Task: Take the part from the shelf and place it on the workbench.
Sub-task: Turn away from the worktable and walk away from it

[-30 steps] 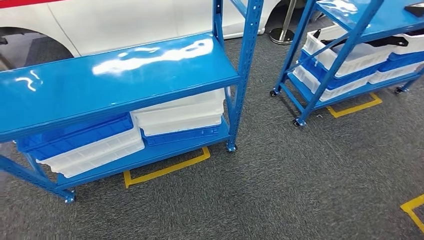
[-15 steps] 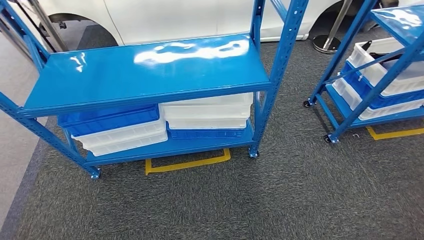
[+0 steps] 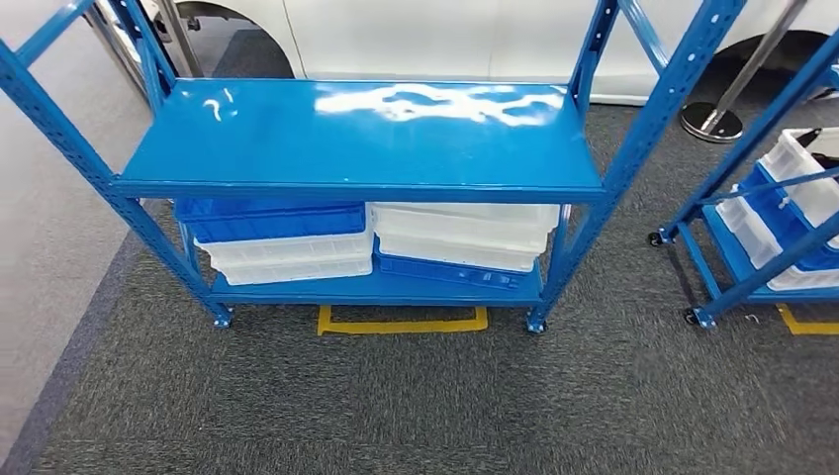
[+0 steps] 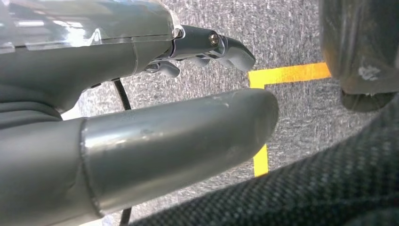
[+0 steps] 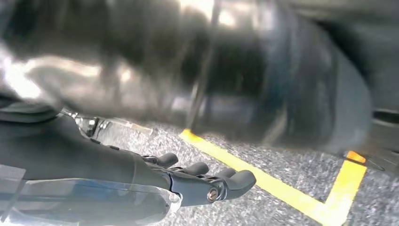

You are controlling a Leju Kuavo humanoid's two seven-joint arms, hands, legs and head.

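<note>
Shelf [image 3: 361, 134]: from the head view we see a blue rack on grey carpet [image 3: 396, 406], its upper board bare and glossy.
Lower board: blue and white bins [image 3: 282, 242] stacked at its left end, white bins over a blue one [image 3: 465, 242] at its right end — we cannot tell where the part is.
Second rack [image 3: 762, 198]: near the first one's right end, holding more bins.
Left hand [image 4: 155, 89]: left wrist view — thumb and fingers apart, holding nothing, over yellow floor tape [image 4: 287, 74].
Right hand [image 5: 197, 181]: right wrist view — fingers loosely extended, nothing in them, above yellow tape [image 5: 282, 188].
</note>
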